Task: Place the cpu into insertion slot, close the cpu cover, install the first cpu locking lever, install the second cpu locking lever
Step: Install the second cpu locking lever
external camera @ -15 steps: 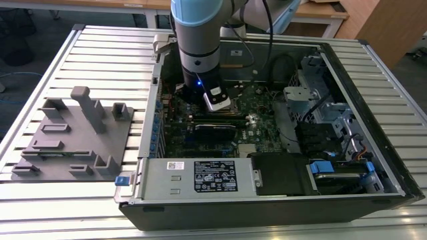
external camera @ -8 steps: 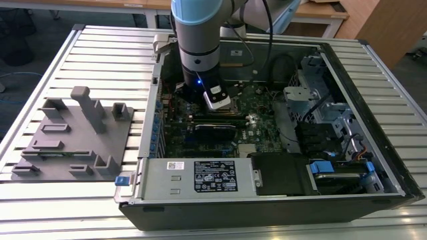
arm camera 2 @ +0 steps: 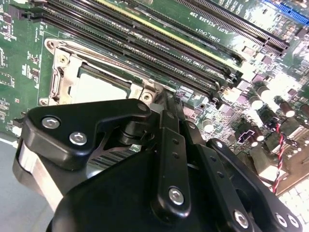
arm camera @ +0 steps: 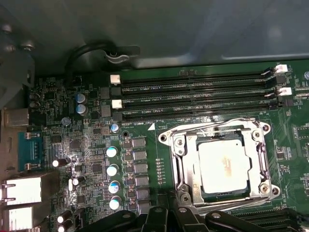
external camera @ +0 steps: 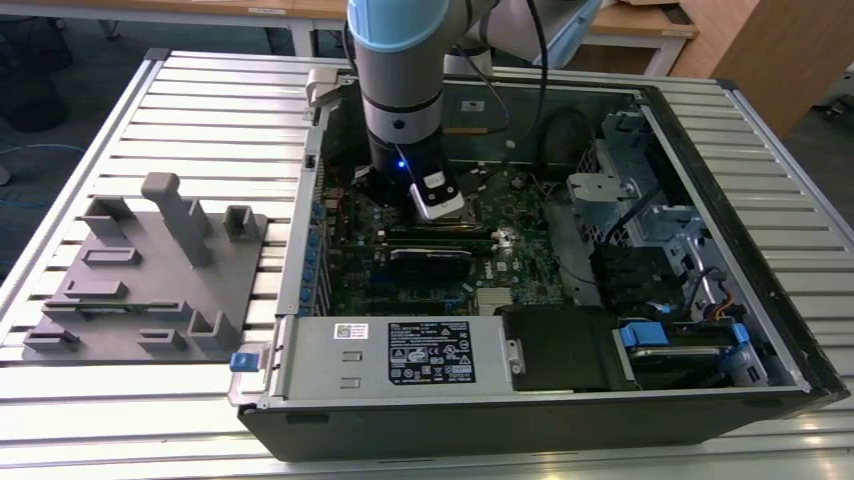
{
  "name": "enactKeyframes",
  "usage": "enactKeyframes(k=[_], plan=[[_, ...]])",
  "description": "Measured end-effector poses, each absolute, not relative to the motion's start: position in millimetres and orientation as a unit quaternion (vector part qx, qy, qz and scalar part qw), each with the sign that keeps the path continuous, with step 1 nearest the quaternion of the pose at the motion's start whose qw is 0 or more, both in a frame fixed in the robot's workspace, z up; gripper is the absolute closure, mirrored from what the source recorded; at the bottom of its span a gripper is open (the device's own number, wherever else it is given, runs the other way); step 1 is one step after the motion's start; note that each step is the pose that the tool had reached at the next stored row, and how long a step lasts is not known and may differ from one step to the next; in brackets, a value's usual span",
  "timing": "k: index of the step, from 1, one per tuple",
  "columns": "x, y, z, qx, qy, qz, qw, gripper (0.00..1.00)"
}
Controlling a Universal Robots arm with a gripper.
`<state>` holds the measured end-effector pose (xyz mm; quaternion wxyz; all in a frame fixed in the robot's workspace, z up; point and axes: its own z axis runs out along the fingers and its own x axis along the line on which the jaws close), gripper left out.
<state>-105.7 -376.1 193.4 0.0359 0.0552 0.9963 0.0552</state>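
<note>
Slatted metal tabletop (external camera: 200, 90), open PC case (external camera: 747, 300) lying on it, grey fixture block (external camera: 147, 280) well off to the exterior view's left.

The cpu (arm camera: 223, 166) is already seated in the insertion slot (arm camera: 179, 166), silver top up, and sits square as far as the first wrist view shows. The cpu cover (arm camera: 219, 131) looks down around it, its frame lying along the chip's edges. I can't tell whether either locking lever is hooked; the wire runs along the socket sides are too cluttered to read.

The gripper (arm camera 2: 166, 104) sits low over the board at the socket's edge, beside a bank of memory slots (arm camera: 193, 96). The jaws look drawn narrow, tips close together, nothing held.

Risks, as I judge them:
- If the cover isn't fully flat, pressing a lever over it would load the chip unevenly and could bend socket pins.
- The tips are very close to the socket frame and the small capacitors (arm camera: 112, 169) beside it; a sideways slip could clip one.
- A lever slipping off narrow tips would spring back.
- The gripper body hides much of the socket in the second wrist view, so misalignment could go unnoticed.
</note>
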Motion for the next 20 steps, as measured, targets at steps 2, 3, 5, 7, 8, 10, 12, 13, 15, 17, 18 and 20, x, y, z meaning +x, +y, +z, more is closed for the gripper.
enactKeyframes(k=[2, 3, 5, 7, 8, 10, 12, 13, 15, 17, 18, 20], plan=[[-106, -376, 195, 0.055, 0.996, 0.055, 0.036, 0.90], [-106, -376, 197, 0.055, 0.996, 0.055, 0.036, 0.90], [-106, -376, 202, 0.055, 0.996, 0.055, 0.036, 0.90], [-106, -375, 208, 0.055, 0.996, 0.055, 0.036, 0.90], [-106, -375, 210, 0.055, 0.996, 0.055, 0.036, 0.90], [-105, -374, 210, 0.055, 0.996, 0.055, 0.036, 0.90], [-104, -372, 210, 0.055, 0.996, 0.055, 0.036, 0.90], [-103, -371, 210, 0.055, 0.996, 0.055, 0.036, 0.90], [-99, -368, 210, 0.055, 0.996, 0.054, 0.036, 0.90], [-95, -366, 210, 0.055, 0.996, 0.053, 0.036, 0.90], [-93, -365, 211, 0.055, 0.996, 0.053, 0.036, 0.90], [-89, -364, 210, 0.055, 0.996, 0.052, 0.036, 0.90]])
